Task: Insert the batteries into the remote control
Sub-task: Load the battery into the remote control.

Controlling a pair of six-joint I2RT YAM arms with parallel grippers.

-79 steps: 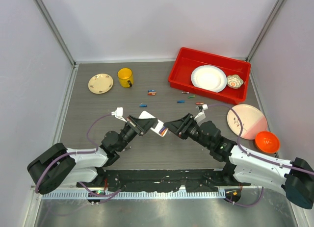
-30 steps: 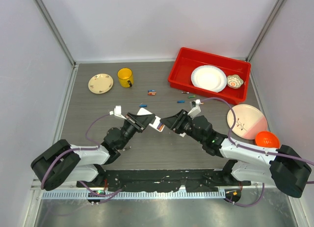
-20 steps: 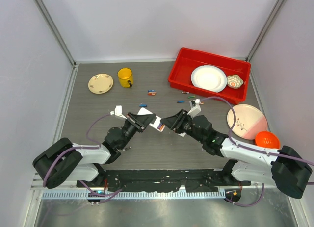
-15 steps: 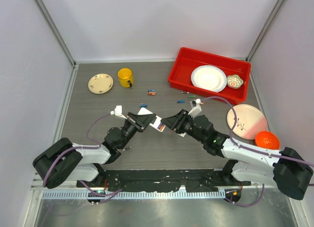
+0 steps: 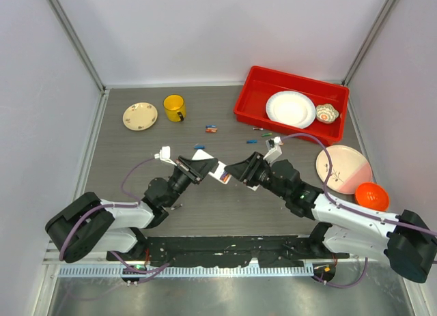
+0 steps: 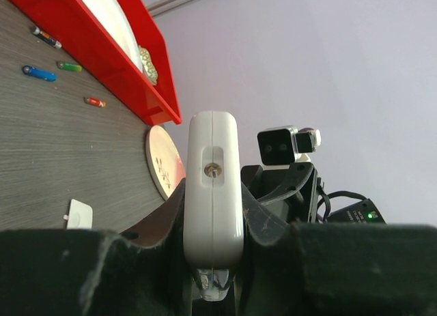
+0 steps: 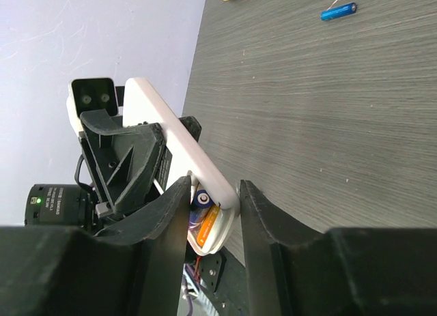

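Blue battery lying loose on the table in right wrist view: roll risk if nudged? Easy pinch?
The blue battery is a thin, smooth cylinder lying on its side on the flat table, so a nudge across its length would probably send it rolling. It looks small and rigid, so it is likely light. A pinch on its round sides might slip.

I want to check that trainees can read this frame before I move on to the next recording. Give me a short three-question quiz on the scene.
1. True or false: the left gripper holds the remote control.
2. What lies in the red tray? A yellow mug; B white plate; C orange bowl.
3. Right wrist view: what colours are the batteries in the remote control's open compartment?
Key: 1 true; 2 B; 3 blue and orange.
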